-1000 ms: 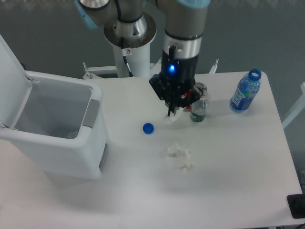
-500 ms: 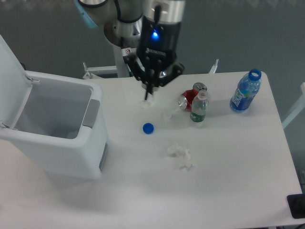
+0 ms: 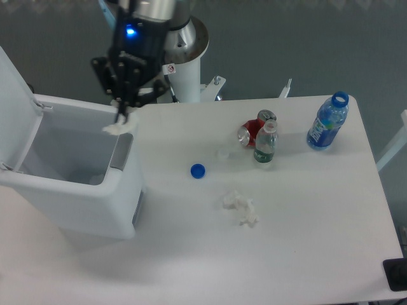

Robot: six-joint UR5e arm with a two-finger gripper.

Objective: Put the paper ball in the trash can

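The arm reaches down from the top of the view, its wrist tilted with a blue light glowing on it. The end effector [image 3: 119, 116] points down at a slant above the right rim of the trash can [image 3: 95, 190], fingers drawn close together, pinching the paper ball [image 3: 119, 127] at their tips.

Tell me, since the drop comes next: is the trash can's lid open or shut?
Open. The trash can has its lid swung up at the left, exposing the inside below the paper ball.

Small crumpled paper ball [image 3: 119, 128] in two-finger gripper [image 3: 119, 118], above right rim of large lidded plastic trash can [image 3: 95, 197].
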